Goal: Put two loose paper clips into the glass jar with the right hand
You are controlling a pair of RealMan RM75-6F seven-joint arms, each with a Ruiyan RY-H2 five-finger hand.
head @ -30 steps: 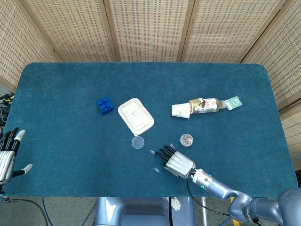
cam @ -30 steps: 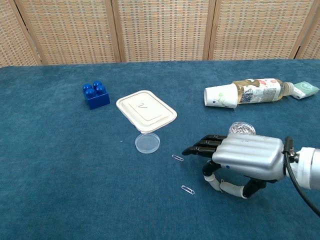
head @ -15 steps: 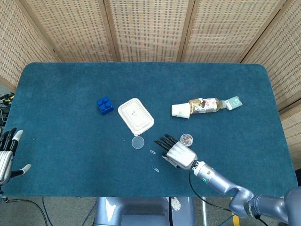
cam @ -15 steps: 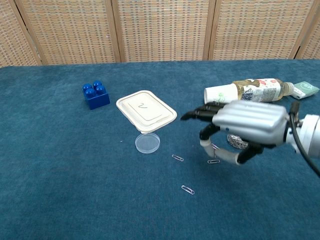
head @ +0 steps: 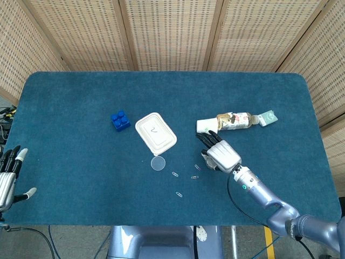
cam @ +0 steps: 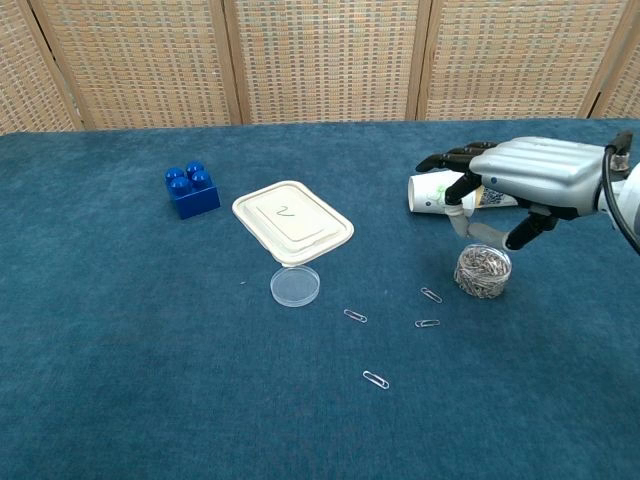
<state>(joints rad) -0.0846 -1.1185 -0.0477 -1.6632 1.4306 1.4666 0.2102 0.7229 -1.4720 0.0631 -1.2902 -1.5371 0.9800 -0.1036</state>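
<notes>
Four loose silver wire paper clips (cam: 427,323) we see left of the small glass jar (cam: 482,271) — right hand (cam: 525,180) hovers above, thumb and index fingertips close together, empty.

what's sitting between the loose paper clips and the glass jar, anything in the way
Nothing visible. The nearest paper clips lie on bare cloth just left of the glass jar, whose mouth is open; the right hand is raised above the jar.

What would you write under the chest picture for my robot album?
The right hand hovers above the glass jar of clips, with four loose paper clips on the blue table.
</notes>
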